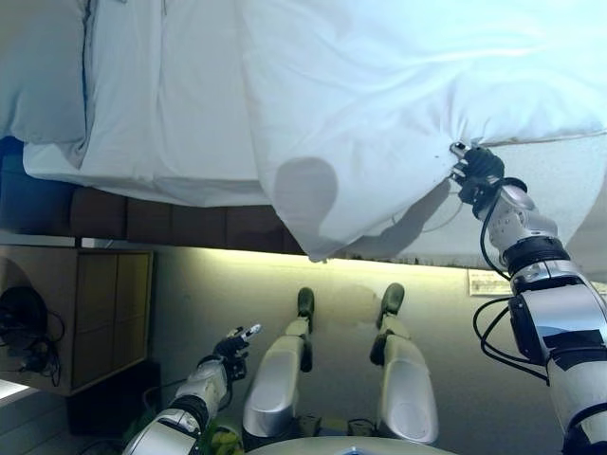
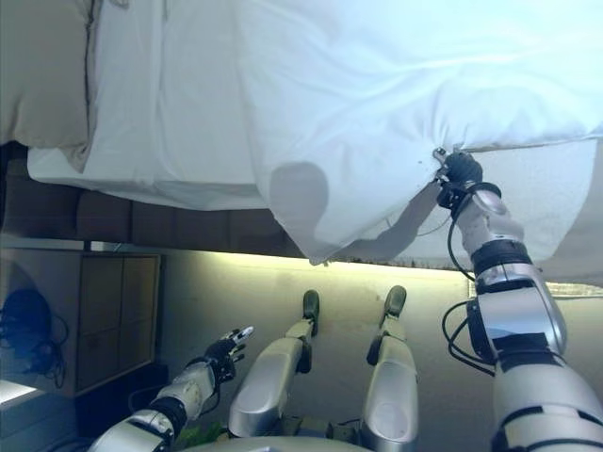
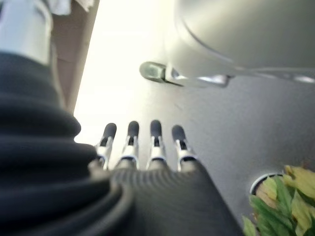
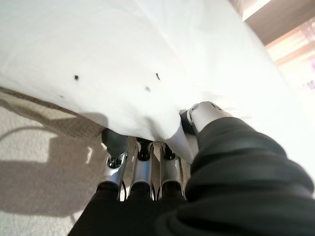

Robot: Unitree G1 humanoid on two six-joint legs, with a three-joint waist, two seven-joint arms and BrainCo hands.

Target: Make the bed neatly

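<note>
Left hand (image 1: 230, 347): lowest and nearest in the left eye view, down beside the bed over the pale floor (image 1: 209, 294), fingers straight and slightly spread, holding nothing.
Right hand (image 1: 471, 169): raised at the right of the same view, at the edge of the white duvet (image 1: 379, 104), fabric gathered into creases at the grasp.
Duvet: spread across the upper right of the bed, one corner hanging in a point over the bed's side, a grey shadow lying on the duvet itself.
Sheet (image 1: 161, 104): white, bare on the left part of the bed, left of the duvet's edge.
Pillow (image 1: 43, 71): at the far left top, lying on the sheet.
Bed base (image 1: 142, 223): dark brown band under the sheet's overhang.
Cabinet (image 1: 85, 313): wooden, lower left, beside the bed base.
Right eye view: same layout; right hand at the duvet's edge, left hand low over the floor.
Left wrist view: fingers (image 3: 131, 133) side by side, straight, dark tips clear of anything; green and yellow leaves (image 3: 280, 201) at one corner.
Right wrist view: fingers (image 4: 141, 167) curled up into the duvet's edge, thumb pressed on the cloth from the other side, fabric pinched between; small dark specks on the duvet's white surface; beige surface of the bed (image 4: 44, 162) beneath.
</note>
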